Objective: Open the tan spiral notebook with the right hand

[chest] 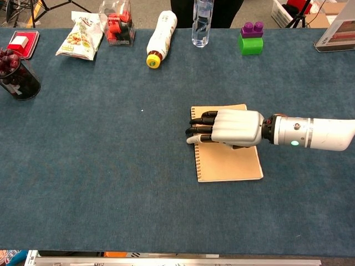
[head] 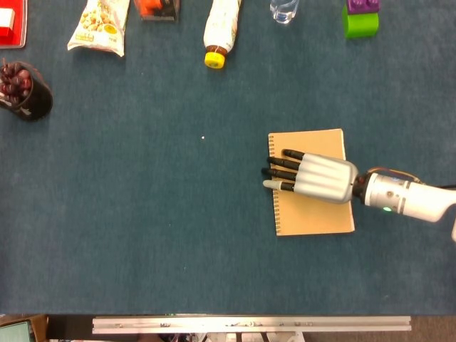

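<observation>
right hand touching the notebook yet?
Cannot tell. In both views the right hand overlaps the notebook, fingertips past its spiral edge, but neither shows contact or a gap beneath.

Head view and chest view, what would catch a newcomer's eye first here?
The silver right hand lies flat over the closed tan spiral notebook at right of centre, its dark fingers reaching past the spiral edge. Along the far edge lie a bottle with a yellow cap and a green and purple block.
</observation>
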